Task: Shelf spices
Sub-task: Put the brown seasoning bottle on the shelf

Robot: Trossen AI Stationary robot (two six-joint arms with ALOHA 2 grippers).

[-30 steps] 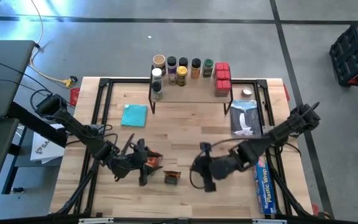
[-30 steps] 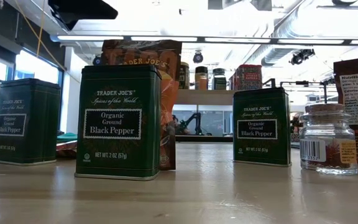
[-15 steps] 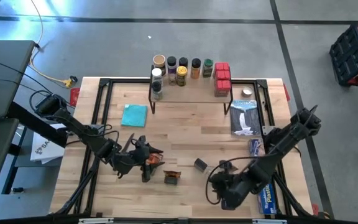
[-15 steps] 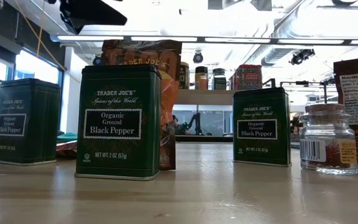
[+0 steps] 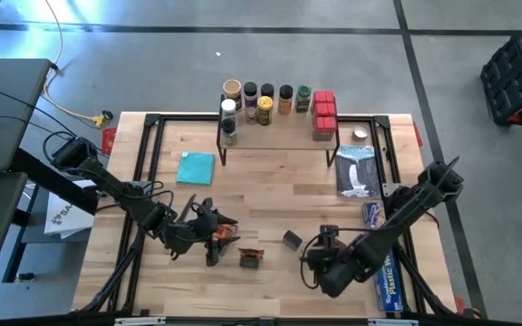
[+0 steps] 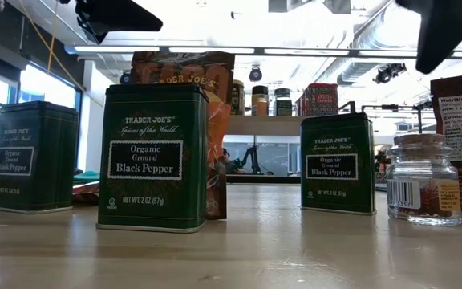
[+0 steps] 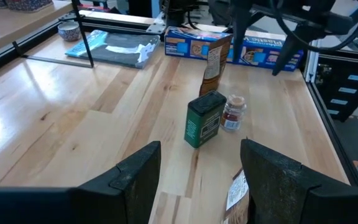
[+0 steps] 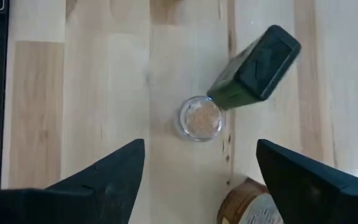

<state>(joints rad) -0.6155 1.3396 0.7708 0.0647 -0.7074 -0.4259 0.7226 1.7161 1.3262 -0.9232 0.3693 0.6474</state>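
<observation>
The right pincer [image 5: 319,260] hung over the near part of the bench [image 5: 270,186], its fingers spread wide and holding nothing. In the right wrist view a small glass jar [image 8: 200,117] and a dark green tin [image 8: 257,66] lay just beyond its fingertips, so it seemed to be lined up from above for one of them. The left pincer [image 5: 208,234] waited low at the near left with its fingers apart and empty; an orange packet [image 5: 224,234] lay just beside it, probably as the next thing for that arm.

The shelf [image 5: 277,132] stood at the far edge. A row of jars with differently coloured lids [image 5: 265,101] and some red boxes [image 5: 323,113] already stood on it. I judged the task about half done.

The bench was of pale wooden planks in a black frame. A teal cloth [image 5: 196,167] and a blue plastic-wrap box [image 5: 386,269] also lay on it. Around it was grey concrete floor.
</observation>
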